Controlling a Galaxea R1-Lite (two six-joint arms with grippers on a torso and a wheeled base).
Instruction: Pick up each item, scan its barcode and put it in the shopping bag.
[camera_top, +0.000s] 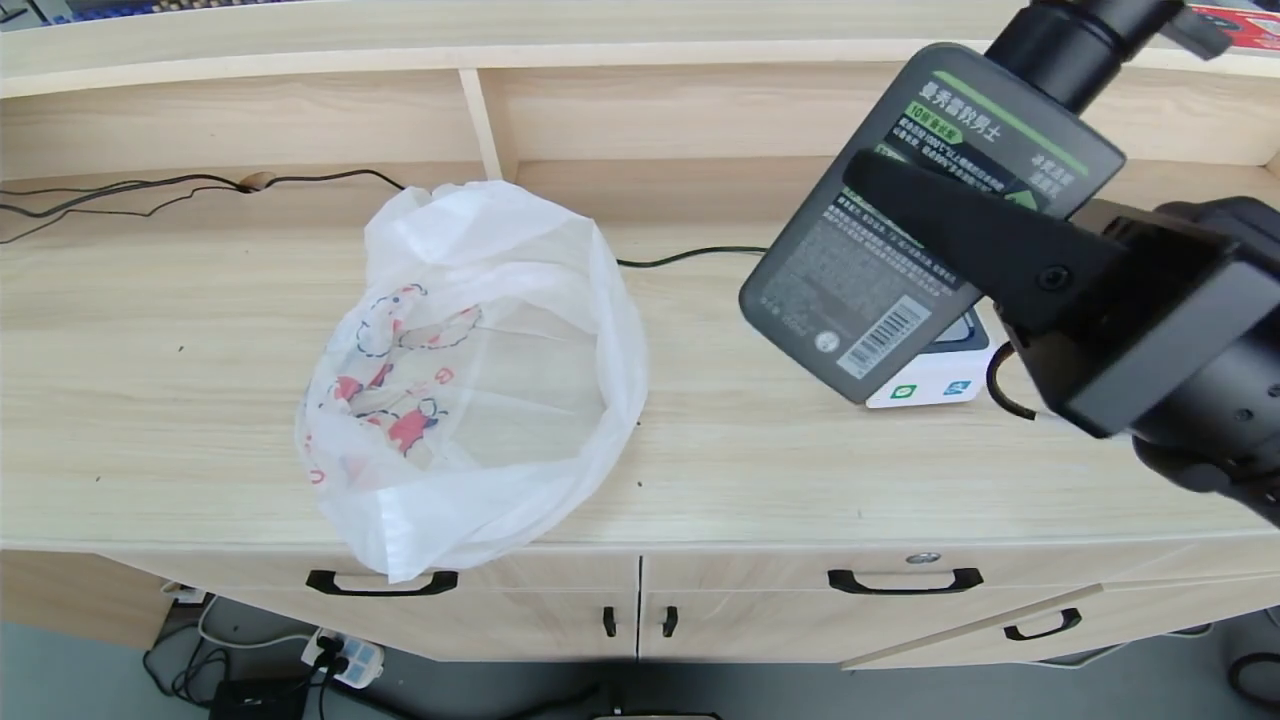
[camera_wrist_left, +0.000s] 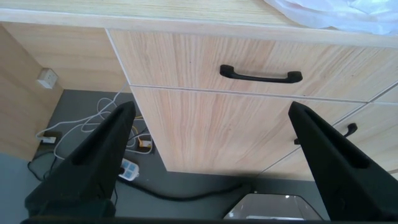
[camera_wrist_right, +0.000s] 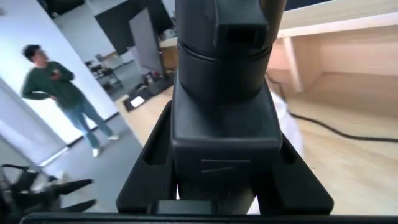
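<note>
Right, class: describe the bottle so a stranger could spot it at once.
Look to the right end of the wooden counter. Above the small white box, the right claw holds it up: a dark grey bottle, black-capped.

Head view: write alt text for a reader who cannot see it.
The right gripper holds a dark bottle tilted over a white scanner on a wooden counter. An open white bag lies to the left.

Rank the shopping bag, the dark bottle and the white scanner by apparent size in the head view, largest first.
1. shopping bag, narrowly.
2. dark bottle, held up near the camera, so its rank against the bag is unsure.
3. white scanner, mostly hidden behind the bottle.
</note>
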